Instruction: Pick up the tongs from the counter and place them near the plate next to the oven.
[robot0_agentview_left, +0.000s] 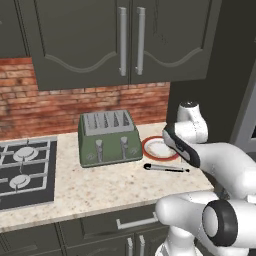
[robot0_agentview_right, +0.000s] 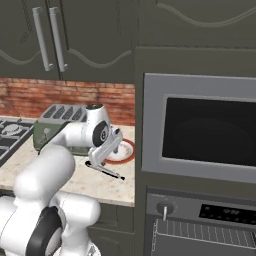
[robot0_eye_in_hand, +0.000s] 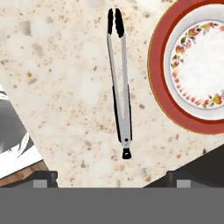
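Claw (robot0_eye_in_hand: 112, 177) hangs above the table (robot0_agentview_left: 100, 187) with nothing between its fingers; in the hand view the two dark tips sit wide apart at the lower left and lower right of the frame, so it is open. Tongs (robot0_eye_in_hand: 120, 83) lie flat on the speckled stone in the middle of that frame, the black tips toward the top, the hinged end toward the bottom, and the two arms almost closed together. They are apart from the claw. Just to their right is the plate (robot0_eye_in_hand: 159, 70), white with a red rim and a ring of small flowers, near the tongs but not touching them.

In the left base view the tongs (robot0_agentview_left: 166, 168) are at center right, just below the plate (robot0_agentview_left: 150, 147), and the green toaster (robot0_agentview_left: 107, 137) stands to the left of both. The black hob (robot0_agentview_left: 25, 170) is at the far left. In the right base view the oven (robot0_agentview_right: 200, 130) fills the right side, next to the plate (robot0_agentview_right: 127, 152) and the tongs (robot0_agentview_right: 106, 171).
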